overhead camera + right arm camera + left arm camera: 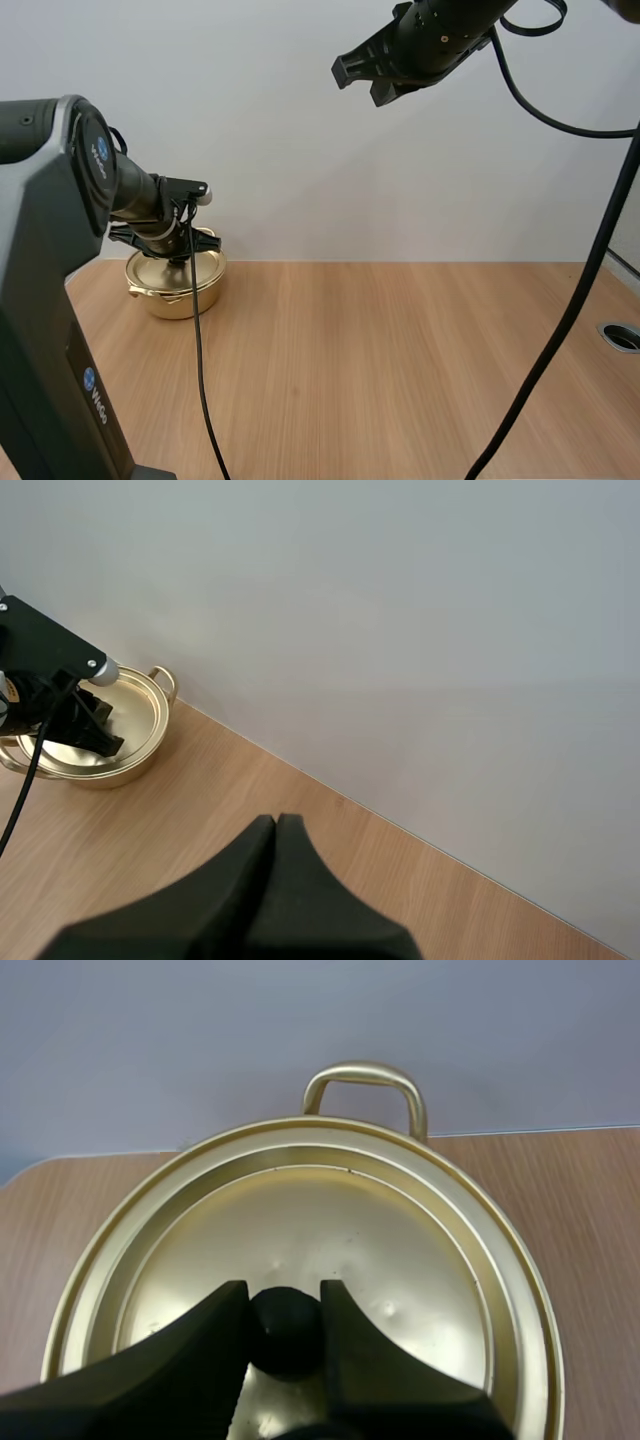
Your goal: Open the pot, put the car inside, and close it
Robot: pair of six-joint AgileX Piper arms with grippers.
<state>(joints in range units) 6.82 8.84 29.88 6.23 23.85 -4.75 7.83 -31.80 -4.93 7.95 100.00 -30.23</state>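
Pot [176, 288], gold-coloured and shallow, stands at the far left of the wooden table [400, 370], close to the pale wall [300, 150] behind it. Its lid [330, 1220] is seated inside the rim.

My left gripper [285, 1298] is down on top of the lid. Its two black fingers [200, 1350] are drawn narrow around the black knob [287, 1332] and touch it on both sides, so the knob is pinched between them. Around the knob the lid shows as a smooth, slightly dented dome ringed by the pot's stepped rim. Beyond it, a loop handle [366, 1078] rises from the pot's far side, toward the wall.

From the high view, my left arm [130, 190] reaches in from the left. Its wrist covers the middle of the lid, leaving the pot's front wall and the nearer part of the rim in sight.

My right gripper [362, 78] hangs high over the table, well apart from the pot and to the right of it. Its fingers lie pressed together as one dark wedge with nothing between them. From its wrist view the pot sits far off beside the wall, with my left gripper over the lid.

A round port [622, 336] is set into the tabletop at the right edge, well away from both grippers.
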